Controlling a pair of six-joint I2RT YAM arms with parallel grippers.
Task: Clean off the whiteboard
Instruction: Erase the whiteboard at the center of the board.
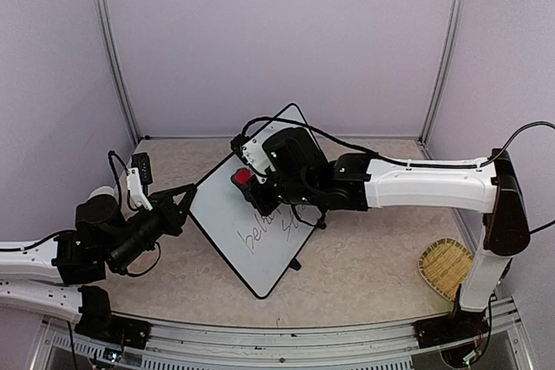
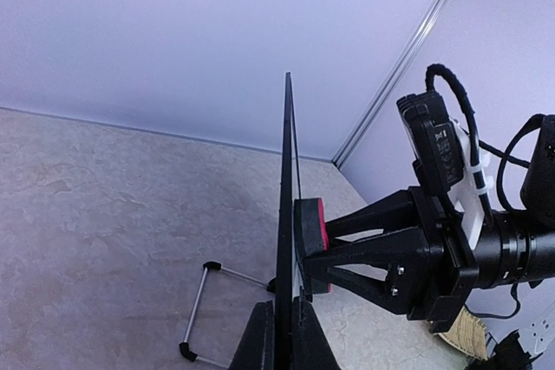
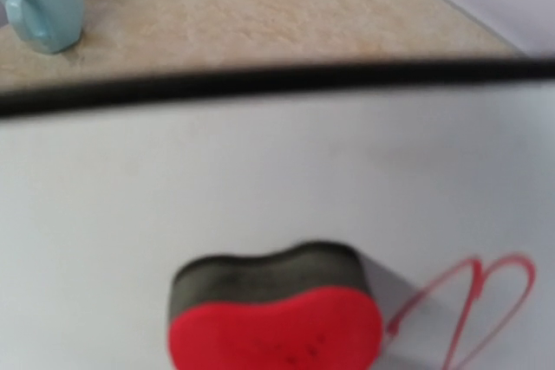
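The whiteboard (image 1: 234, 231) stands tilted on the table, white with a thin black frame and black handwriting (image 1: 264, 230) in its lower half. My left gripper (image 1: 189, 198) is shut on its left edge. In the left wrist view the board (image 2: 285, 179) shows edge-on, with my fingers (image 2: 260, 340) clamped either side of it. My right gripper (image 1: 245, 177) is shut on a red and black eraser (image 1: 242, 177) and presses it flat on the board's upper part. The eraser also shows in the left wrist view (image 2: 310, 230) and the right wrist view (image 3: 273, 318). A red curved line (image 3: 473, 301) lies beside it.
A woven basket (image 1: 445, 268) sits at the front right. A teal mug (image 3: 43, 2) stands on the table beyond the board's frame (image 3: 260, 80). The board's wire stand (image 2: 198, 311) rests on the table behind it. Walls enclose the back and sides.
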